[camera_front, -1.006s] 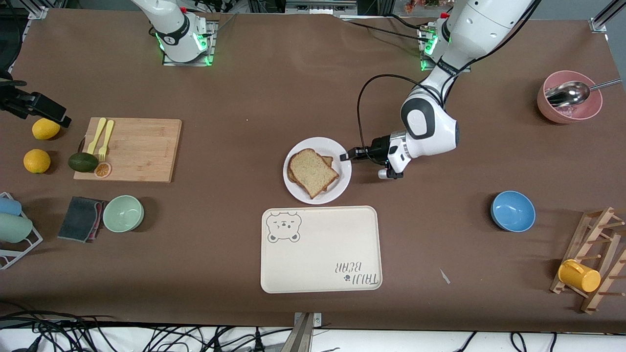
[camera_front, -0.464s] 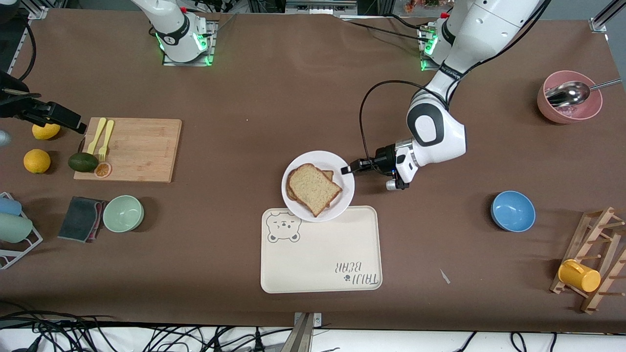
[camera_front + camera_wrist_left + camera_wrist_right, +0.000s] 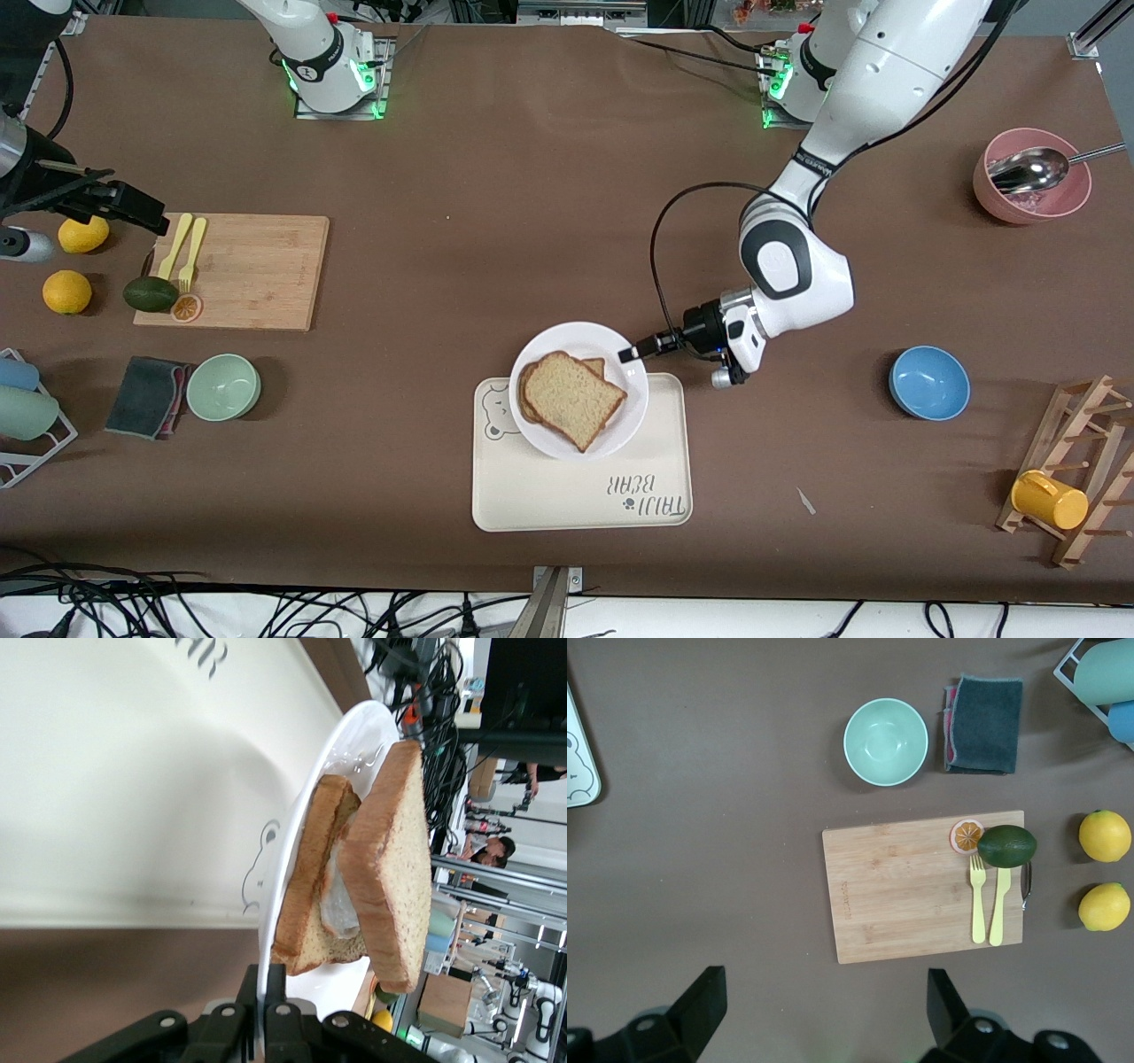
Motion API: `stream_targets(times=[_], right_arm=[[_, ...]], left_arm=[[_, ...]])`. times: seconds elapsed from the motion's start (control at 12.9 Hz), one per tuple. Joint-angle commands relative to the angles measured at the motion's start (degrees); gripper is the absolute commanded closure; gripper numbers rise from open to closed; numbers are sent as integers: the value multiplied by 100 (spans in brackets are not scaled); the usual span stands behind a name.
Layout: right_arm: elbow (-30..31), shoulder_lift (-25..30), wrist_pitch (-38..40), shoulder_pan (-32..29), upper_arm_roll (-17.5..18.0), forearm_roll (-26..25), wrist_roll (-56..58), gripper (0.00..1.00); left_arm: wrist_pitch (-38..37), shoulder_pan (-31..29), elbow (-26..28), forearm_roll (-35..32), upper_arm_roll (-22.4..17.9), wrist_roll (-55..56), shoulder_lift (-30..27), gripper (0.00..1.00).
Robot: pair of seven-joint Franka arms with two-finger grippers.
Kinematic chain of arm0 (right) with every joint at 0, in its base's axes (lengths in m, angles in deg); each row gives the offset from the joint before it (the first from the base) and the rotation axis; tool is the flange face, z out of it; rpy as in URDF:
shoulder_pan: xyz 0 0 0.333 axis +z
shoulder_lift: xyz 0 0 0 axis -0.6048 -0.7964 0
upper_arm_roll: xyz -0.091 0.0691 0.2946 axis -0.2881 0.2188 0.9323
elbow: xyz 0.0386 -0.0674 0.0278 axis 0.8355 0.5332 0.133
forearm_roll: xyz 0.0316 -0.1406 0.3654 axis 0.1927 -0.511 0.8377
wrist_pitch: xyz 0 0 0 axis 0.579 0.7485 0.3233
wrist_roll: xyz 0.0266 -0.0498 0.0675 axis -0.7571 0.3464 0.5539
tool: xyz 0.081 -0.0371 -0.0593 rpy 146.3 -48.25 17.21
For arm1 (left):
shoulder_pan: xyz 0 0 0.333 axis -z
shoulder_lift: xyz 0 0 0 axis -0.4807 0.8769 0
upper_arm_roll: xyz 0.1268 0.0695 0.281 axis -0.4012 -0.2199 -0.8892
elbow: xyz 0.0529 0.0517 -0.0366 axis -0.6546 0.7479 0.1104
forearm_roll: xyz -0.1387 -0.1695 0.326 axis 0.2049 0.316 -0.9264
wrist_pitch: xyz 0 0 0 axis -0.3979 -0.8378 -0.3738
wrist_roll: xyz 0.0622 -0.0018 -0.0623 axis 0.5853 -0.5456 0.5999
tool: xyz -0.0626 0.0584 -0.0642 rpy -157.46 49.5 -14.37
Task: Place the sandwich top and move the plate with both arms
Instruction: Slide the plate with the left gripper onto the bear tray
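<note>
A: What lies at the right arm's end of the table?

B: A wooden cutting board carrying a yellow fork, a yellow knife, an avocado and a dried orange slice. Two lemons sit beside it, toward the table's end.

A: And nearer the front camera?

B: A pale green bowl just beside a folded dark grey cloth.

A: The middle?

B: A cream tray with a bear drawing.

A: The left arm's end?

B: A pink bowl holding a metal spoon, a blue bowl, and a wooden rack with a yellow cup.
</note>
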Motion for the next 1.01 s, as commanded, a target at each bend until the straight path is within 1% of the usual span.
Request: stream_targets(times=[0.0,0.23,0.31,0.39,0.46,0.54,0.7,0.77,0.85,0.93], right_arm=[[73,50,-201,28,46,-88,-22,0],[266,173,-412,28,55,-88,-14,0],[502,304,-639,28,64,-45,13,0],[670,375,-833,19,55,-1,48,0],[671,384,-809,28,64,-9,65,0],[689,402,-817,28,151,-18,66,0],[689,376,-809,28,196,26,66,0],[698,384,-791,19,187,113,66,0],[698,384,-791,19,170,166,92,0],[698,384,-791,19,169,167,309,0]], left_arm=[[22,225,-939,133,-310,186,552,100],[31,490,-1634,115,-741,484,1045,100],[83,534,-1845,54,-777,555,1212,100],[362,604,-2004,1,-803,564,1353,100],[495,631,-2049,-8,-803,573,1458,100],[505,648,-2058,-17,-803,564,1486,100],[506,648,-2137,-17,-803,538,1582,100],[506,675,-2146,-17,-803,512,1626,94],[506,683,-2129,-26,-803,503,1635,83],[506,684,-2111,-17,-786,503,1635,69]])
